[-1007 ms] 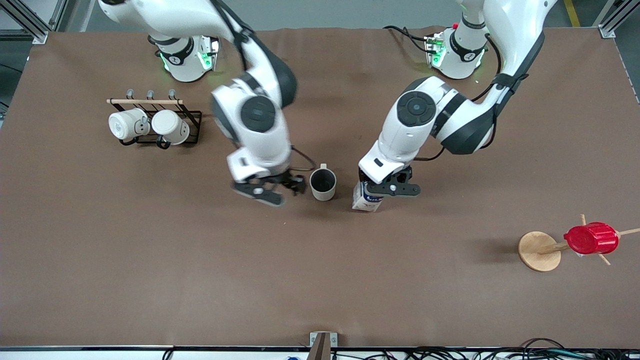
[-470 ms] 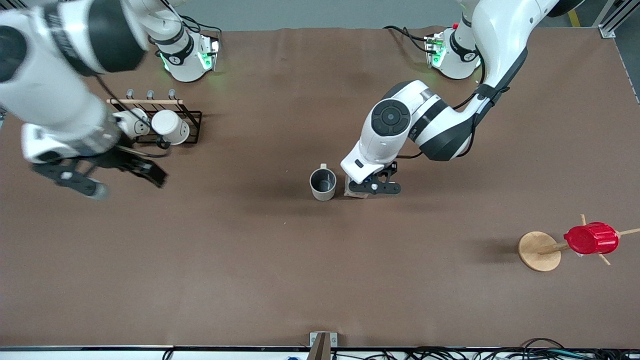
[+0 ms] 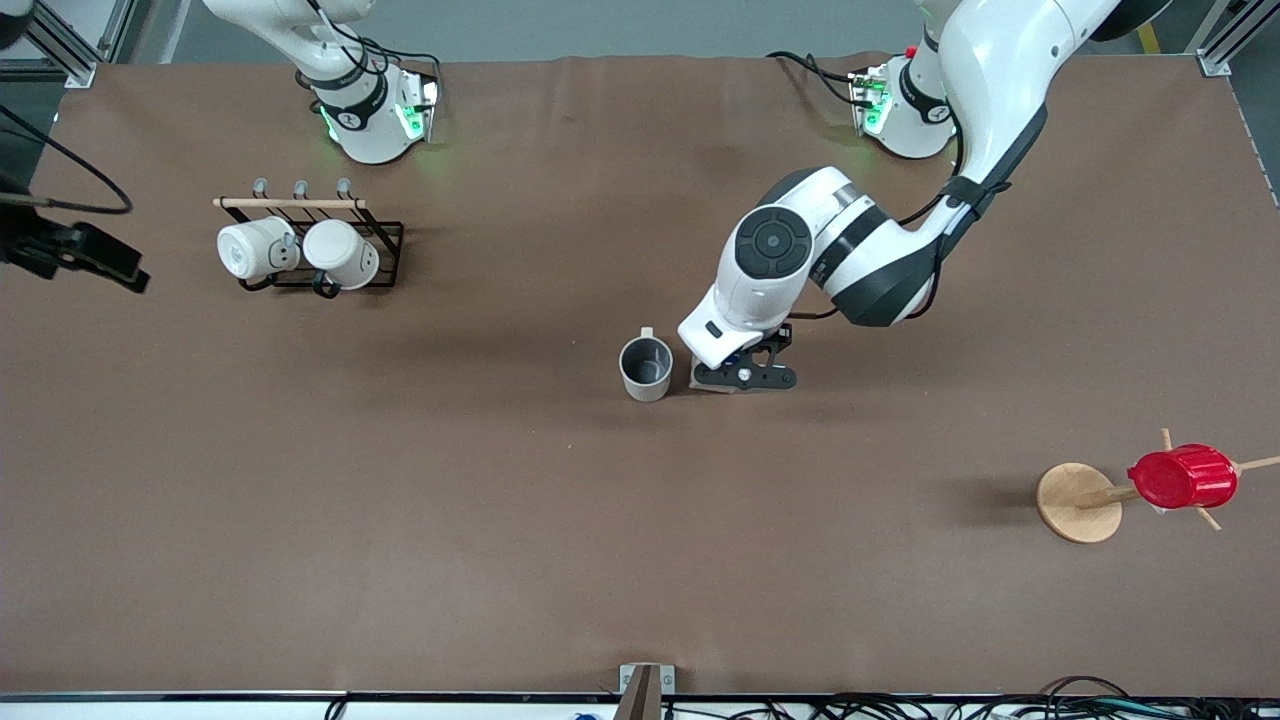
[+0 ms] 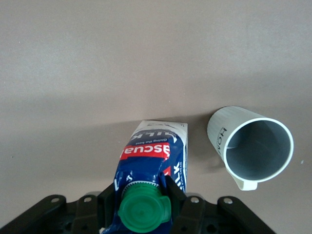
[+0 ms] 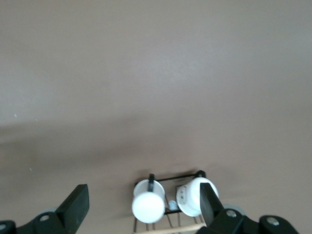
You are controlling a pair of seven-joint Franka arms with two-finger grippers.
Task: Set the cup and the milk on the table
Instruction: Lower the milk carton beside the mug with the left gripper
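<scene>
On the table (image 3: 400,520), the milk (image 4: 152,170) is clamped between the left gripper (image 4: 141,202) fingers for setting beside the cup (image 3: 646,368), while the right gripper (image 5: 141,207), fingers apart, waits high over the rack (image 5: 168,204).

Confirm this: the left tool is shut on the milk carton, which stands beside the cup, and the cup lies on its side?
Not quite. The cup stands upright, mouth up, as the front view shows. The rest holds: the left tool is shut on the milk carton beside it.
</scene>
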